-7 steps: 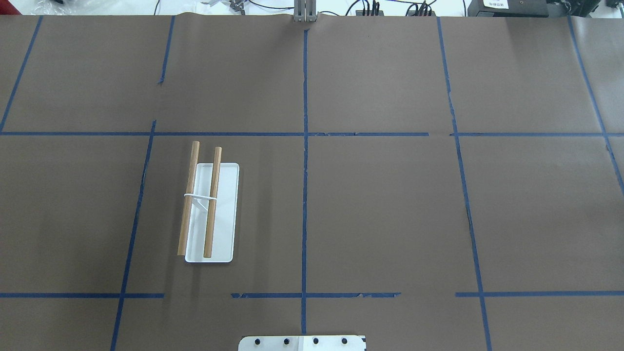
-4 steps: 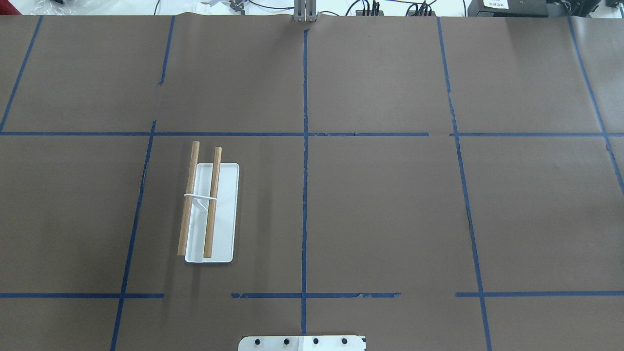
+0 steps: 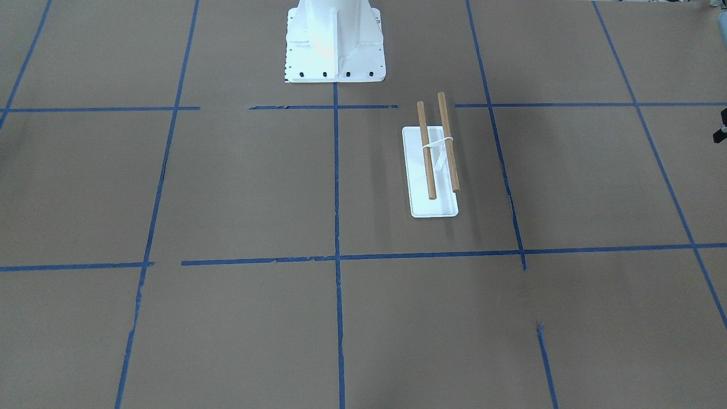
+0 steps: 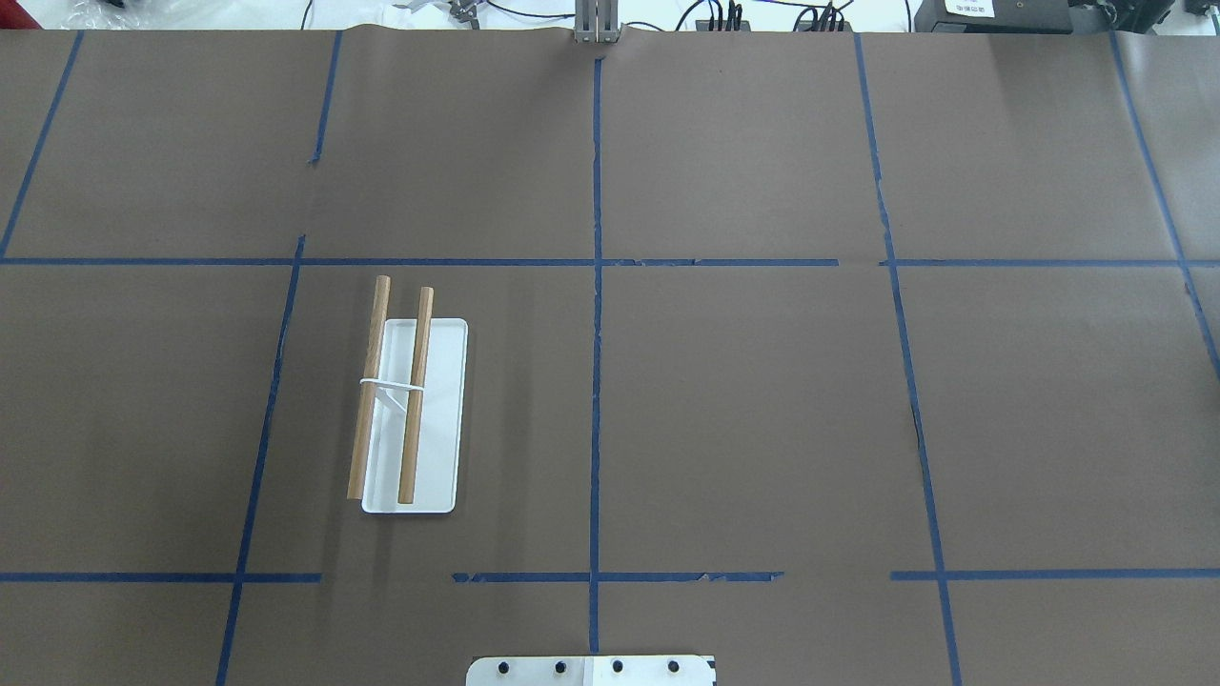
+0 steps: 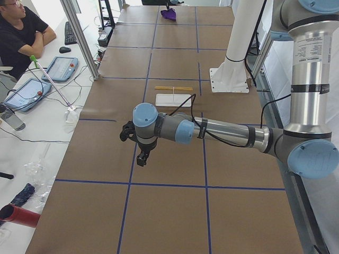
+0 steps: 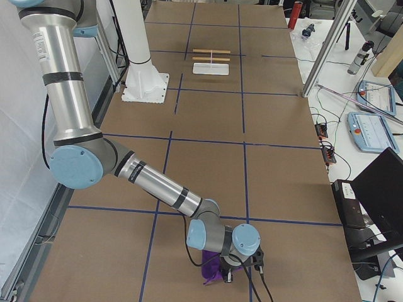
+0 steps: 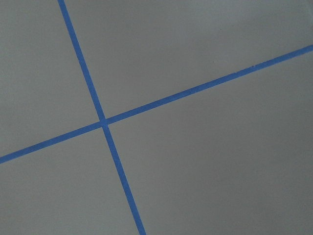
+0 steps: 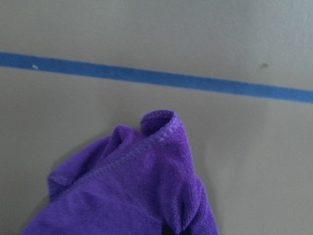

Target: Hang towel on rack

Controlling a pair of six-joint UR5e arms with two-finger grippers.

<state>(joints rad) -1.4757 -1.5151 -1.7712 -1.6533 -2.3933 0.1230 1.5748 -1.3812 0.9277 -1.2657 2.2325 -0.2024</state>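
The rack point(image 4: 391, 391) has two parallel wooden dowels on a white bracket over a flat white base. It stands left of centre in the overhead view and also shows in the front view point(image 3: 437, 147) and both side views point(image 5: 174, 88) point(image 6: 211, 55). The purple towel point(image 6: 211, 269) lies bunched at the table's right end, far from the rack. It fills the lower right wrist view point(image 8: 137, 186). My right gripper point(image 6: 232, 274) is down at the towel; it is closed on the cloth. My left gripper point(image 5: 142, 156) hangs over bare table at the left end; I cannot tell its state.
The white bolted pedestal point(image 3: 334, 40) stands at the robot's side of the table. Blue tape lines point(image 7: 102, 121) cross the brown paper. An operator point(image 5: 21, 32) sits at a side desk with tablets. A metal post point(image 6: 327, 44) stands by the far edge.
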